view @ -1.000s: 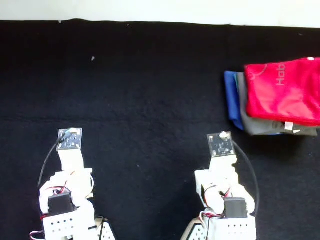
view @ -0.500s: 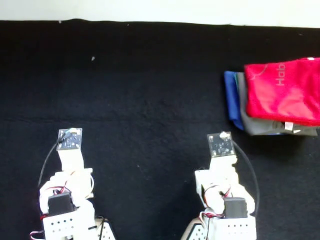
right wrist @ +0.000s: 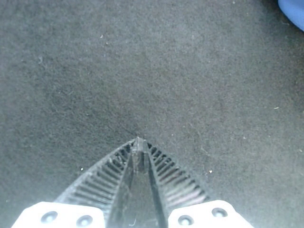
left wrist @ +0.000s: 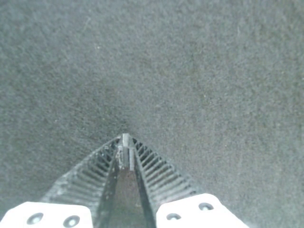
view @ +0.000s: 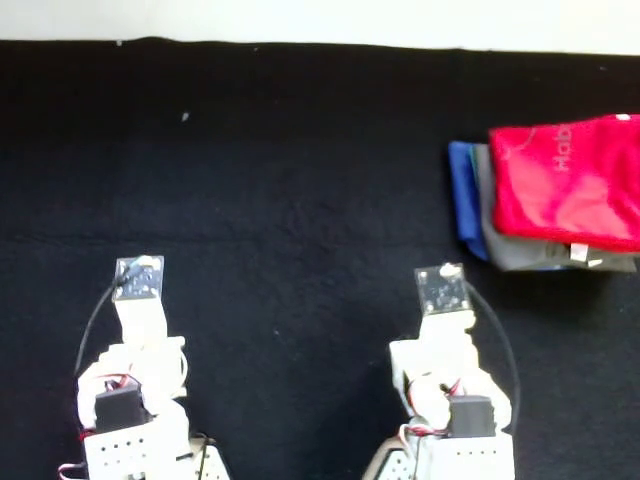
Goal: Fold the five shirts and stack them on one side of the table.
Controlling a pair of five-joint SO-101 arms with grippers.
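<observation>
On the left side of the black table (view: 300,180), near its front edge, sits the left arm (view: 135,385). It is white with red and black wires, and it is folded back close to its base. The left gripper (left wrist: 125,141) hangs just over the bare black cloth. Its two ribbed fingers (left wrist: 95,171) are pressed together at the tips, and there is nothing between them.

A tiny white speck (view: 185,117) lies on the cloth farther back (it is too small to tell what it is). The middle of the table is plain black cloth.

Next comes the right arm (view: 450,395), folded back in the same way as the left one. The right gripper (right wrist: 138,142) is also just over bare cloth. Its fingers (right wrist: 175,183) are squeezed together too, and they hold nothing. A little bit of blue cloth (right wrist: 293,9) peeks in at the edge of the right wrist view, well apart from the gripper.

At the far right side of the table lies the stack of shirts (view: 540,215), apart from both arms. The red shirt (view: 575,165) is on top. The grey shirt (view: 525,255) is under it and sticks out along the near side. The blue shirt (view: 462,200) sticks out on the left side of the stack. A small white tag (view: 578,252) shows at the near edge. I can count three colours, and I cannot tell if more shirts are under them.
</observation>
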